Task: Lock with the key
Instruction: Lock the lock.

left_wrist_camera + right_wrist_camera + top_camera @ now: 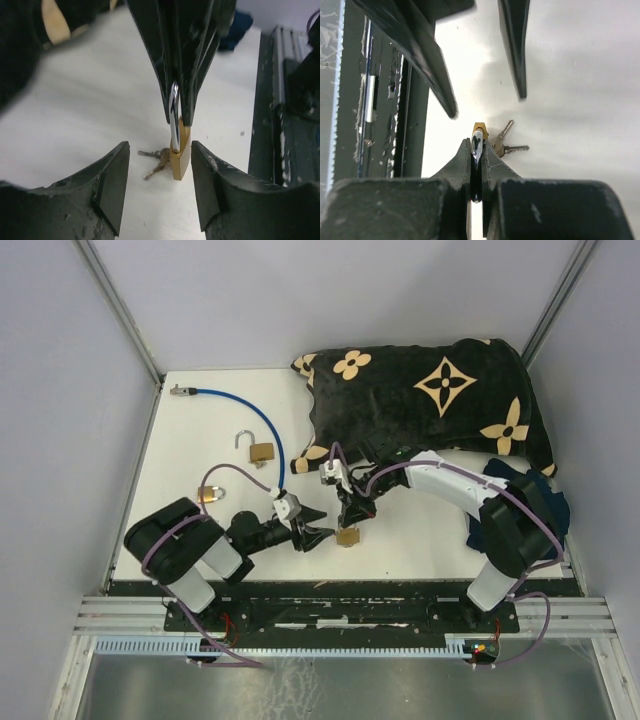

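- Right gripper (477,155) first: its jaws are pressed together on the silver shackle (477,141) of the brass padlock (480,128), and the lock hangs from that pinch.
- In the overhead view the padlock (348,537) sits near the front edge of the white table (200,440), right under the right gripper (349,518).
- The left gripper (320,530) is at the padlock's 9 o'clock, just beside it, with its jaws apart and nothing between them.
- On the left wrist camera, the two dark fingers (112,187) frame the padlock (182,156) without touching it.
- The shackle (174,117) runs straight up to 12 o'clock into the right arm's closed fingertips.
- A small bunch of keys (154,161) sits at the lock body's 9 o'clock, up against it; whether a key is seated in the lock, I can't tell.
- The lock body is upright and low over the table; I can't tell whether it touches the surface.
- Elsewhere on the table, a second padlock (260,450) with its shackle open lies at 11 o'clock of the held one, and a third padlock (210,494) lies at 9 o'clock.
- A blue cable (240,402) arcs across the far left.
- A black patterned cloth (430,390) fills the far right.
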You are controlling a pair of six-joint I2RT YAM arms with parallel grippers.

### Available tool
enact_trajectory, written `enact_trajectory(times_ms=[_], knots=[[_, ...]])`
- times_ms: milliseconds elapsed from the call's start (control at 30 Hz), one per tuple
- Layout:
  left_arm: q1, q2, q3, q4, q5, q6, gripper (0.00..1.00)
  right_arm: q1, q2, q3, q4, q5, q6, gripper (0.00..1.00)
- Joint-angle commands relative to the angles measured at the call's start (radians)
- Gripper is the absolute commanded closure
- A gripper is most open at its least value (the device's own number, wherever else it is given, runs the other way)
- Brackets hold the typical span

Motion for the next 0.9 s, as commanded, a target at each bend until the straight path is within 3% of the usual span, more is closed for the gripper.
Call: enact_trajectory(times_ms=[0, 200, 333, 400, 500, 600, 700, 867], knots=[[0.012, -0.137, -0.022, 0.202, -0.072, -0.121, 0.35, -0.059, -0.084, 0.062, -0.152, -0.043, 0.023, 0.98], [0.025, -0.337, -0.083, 0.078, -0.143, -0.285, 0.14, -0.115, -0.121, 0.162, -0.2, -0.124, 0.099, 0.98], [0.042, -0.535, 0.015, -0.353, -0.135, -0.401, 0.08, -0.171, -0.124, 0.244, -0.208, -0.233, 0.212, 0.98], [0.042, -0.624, 0.065, -0.475, -0.138, -0.414, 0.03, -0.197, -0.128, 0.269, -0.207, -0.296, 0.26, 0.98], [0.045, -0.737, 0.055, -0.484, -0.179, -0.456, 0.01, -0.23, -0.148, 0.274, -0.169, -0.371, 0.344, 0.98], [0.046, -0.803, 0.053, -0.487, -0.209, -0.492, 0.01, -0.256, -0.194, 0.191, 0.06, -0.434, 0.556, 0.98], [0.045, -0.776, 0.068, -0.456, -0.173, -0.541, 0.01, -0.271, -0.23, 0.098, 0.298, -0.472, 0.761, 0.98], [0.046, -0.657, 0.074, -0.323, -0.124, -0.636, 0.05, -0.294, -0.251, 0.063, 0.34, -0.481, 0.822, 0.98]])
